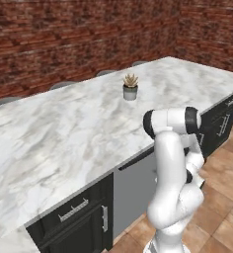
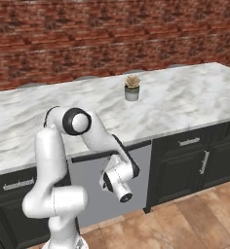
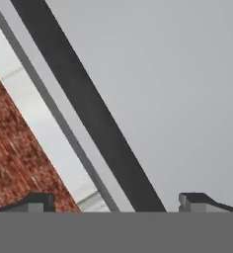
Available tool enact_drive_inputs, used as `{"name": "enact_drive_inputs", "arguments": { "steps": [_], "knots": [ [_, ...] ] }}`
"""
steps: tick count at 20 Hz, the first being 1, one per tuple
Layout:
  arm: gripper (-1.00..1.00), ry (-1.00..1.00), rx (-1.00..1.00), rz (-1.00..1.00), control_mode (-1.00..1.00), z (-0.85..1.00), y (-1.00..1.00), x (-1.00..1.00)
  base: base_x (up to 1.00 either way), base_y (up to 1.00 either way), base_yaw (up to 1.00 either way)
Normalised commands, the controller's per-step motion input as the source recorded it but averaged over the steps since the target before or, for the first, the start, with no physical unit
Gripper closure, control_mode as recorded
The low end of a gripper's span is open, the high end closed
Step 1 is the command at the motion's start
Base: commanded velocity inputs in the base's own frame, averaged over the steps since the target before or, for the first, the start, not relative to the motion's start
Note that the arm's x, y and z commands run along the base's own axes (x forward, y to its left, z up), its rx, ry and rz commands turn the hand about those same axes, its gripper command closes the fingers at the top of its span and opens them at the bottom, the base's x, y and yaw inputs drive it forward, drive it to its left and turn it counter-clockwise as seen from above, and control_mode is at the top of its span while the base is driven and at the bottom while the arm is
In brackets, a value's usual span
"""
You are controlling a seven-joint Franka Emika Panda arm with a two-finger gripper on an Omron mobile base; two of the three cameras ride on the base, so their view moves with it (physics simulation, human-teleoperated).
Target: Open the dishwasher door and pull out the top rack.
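The dishwasher door (image 2: pixel 139 175) is a plain grey panel standing upright under the marble counter, with its dark top strip (image 2: pixel 112 152) just below the counter edge. It also shows beside my arm (image 1: pixel 133 190). My wrist (image 2: pixel 118 182) hangs close in front of the door's upper half. In the hand view the grey panel (image 3: pixel 182 94) is very near, and the dark strip (image 3: pixel 89 113) runs slantwise across it. My gripper (image 3: pixel 119 203) is open, its tips wide apart with nothing between them. The top rack is hidden behind the door.
A small potted plant (image 2: pixel 132 88) stands on the marble counter (image 2: pixel 185 102). Black cabinet fronts with silver handles flank the door on the right (image 2: pixel 195 165) and left (image 1: pixel 84 217). Below is a tiled floor (image 2: pixel 185 223), behind the counter a brick wall.
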Motion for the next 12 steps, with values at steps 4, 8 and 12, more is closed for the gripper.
{"name": "enact_drive_inputs", "arguments": {
  "steps": [4,8,12],
  "knots": [
    [-1.00,-0.06,0.21,0.00,-1.00,-0.09,-0.31,0.45,0.00,0.00,0.00],
    [-1.00,-0.05,0.00,0.00,-1.00,-0.23,-0.02,0.31,0.00,0.00,0.00],
    [-1.00,-0.11,0.00,-0.01,-1.00,-0.03,0.06,0.25,0.00,0.00,0.00]
  ]
}}
